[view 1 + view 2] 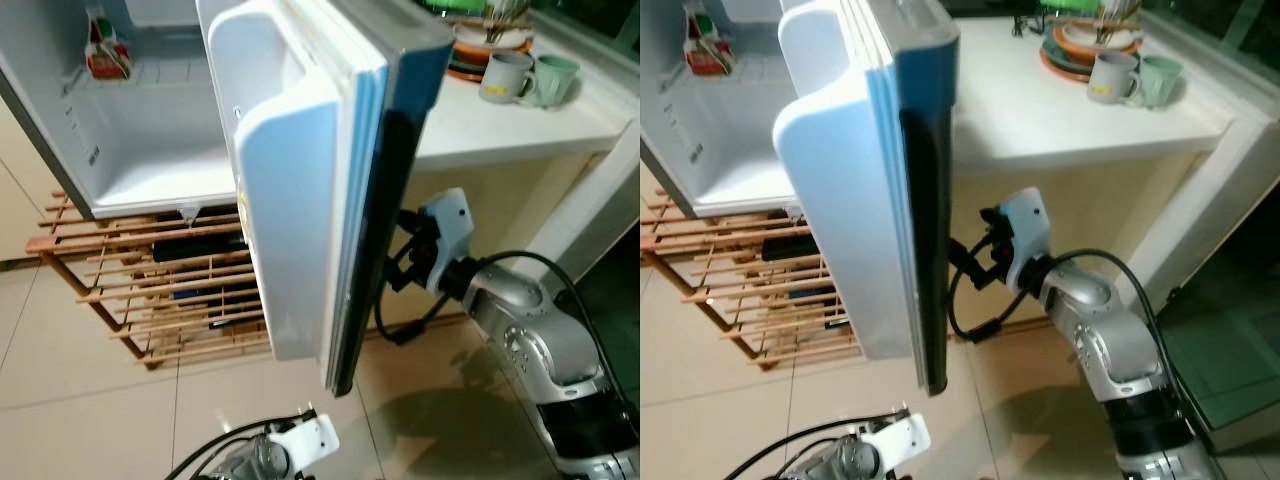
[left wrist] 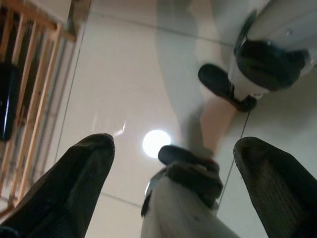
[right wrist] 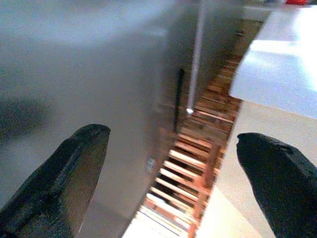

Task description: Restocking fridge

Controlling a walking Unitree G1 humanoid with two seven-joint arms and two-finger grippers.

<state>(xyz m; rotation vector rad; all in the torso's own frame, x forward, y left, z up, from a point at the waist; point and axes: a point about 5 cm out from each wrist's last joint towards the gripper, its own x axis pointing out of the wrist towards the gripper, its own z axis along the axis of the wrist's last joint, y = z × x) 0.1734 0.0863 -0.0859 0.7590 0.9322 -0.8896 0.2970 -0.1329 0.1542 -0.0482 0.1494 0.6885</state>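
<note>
Right gripper (image 3: 171, 173), fingers spread wide, sits at the fridge door (image 1: 300, 180)'s three o'clock outer face; left gripper (image 2: 173, 183), likewise wide, hangs over the floor (image 2: 124, 74).

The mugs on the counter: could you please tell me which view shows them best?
The left eye view: both mugs sit clear beside the stacked plates. The right eye view shows them too, about as large and a little further left. The wrist views face floor and fridge door.
</note>
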